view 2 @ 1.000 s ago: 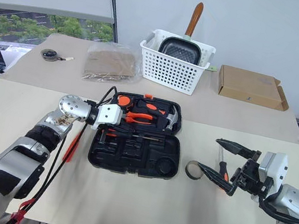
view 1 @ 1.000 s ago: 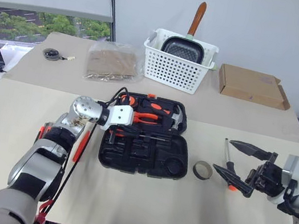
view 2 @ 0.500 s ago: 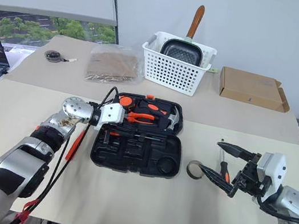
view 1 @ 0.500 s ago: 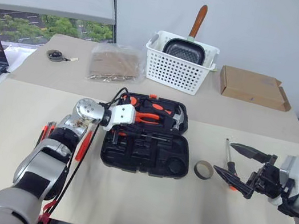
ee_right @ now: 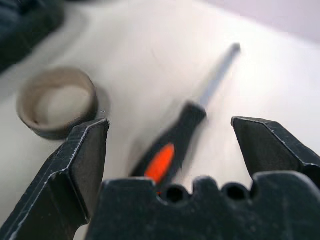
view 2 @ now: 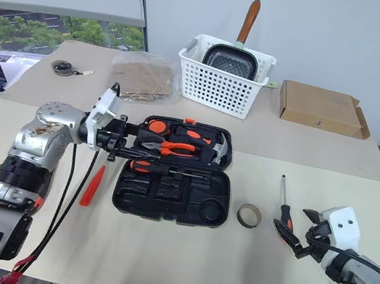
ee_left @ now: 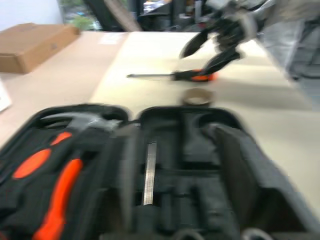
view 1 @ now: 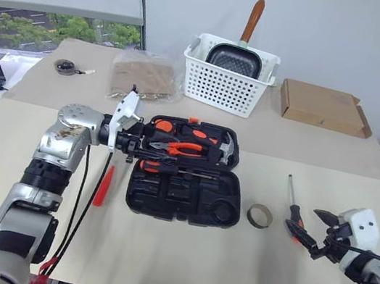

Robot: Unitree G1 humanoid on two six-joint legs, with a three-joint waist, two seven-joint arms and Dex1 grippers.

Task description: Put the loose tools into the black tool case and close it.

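Two changes you'd spot against a second back. Left eye view: your left gripper (view 1: 140,142) had lifted and pulled back toward the case's left rim; earlier it sat low over the case's left side. Its fingers looked slightly apart with nothing between them, but dark on dark, so I couldn't tell for sure. The right gripper (view 1: 317,233) had dropped down to the screwdriver (view 1: 292,204) on the beige table (view 1: 177,257), jaws spread wide on either side of the handle end, not clamped.

The black tool case (view 1: 186,171) lay open and flat mid-table, matte moulded plastic, orange-handled pliers (view 1: 190,147) and a steel hammer head (view 1: 226,148) seated in the far half, near half mostly bare recesses. A thin orange pen-like tool (view 1: 103,186) lay just left of the case, apart from it. A tape ring (view 1: 259,215) sat between case and screwdriver.

Right eye view: same layout; white slotted basket (view 2: 221,80) with a dark pan and wooden handle, flat cardboard box (view 2: 320,110) beside it, crinkled clear bag (view 2: 141,79) to its left.

Left wrist view: blurred; case interior (ee_left: 165,170) with a steel shaft in a recess, the right gripper (ee_left: 215,42) open over the screwdriver (ee_left: 175,76) beyond.

Right wrist view: black angular fingers (ee_right: 82,160) well apart, orange-and-black handle (ee_right: 170,150) between them, untouched; tape ring (ee_right: 59,107) just beside.
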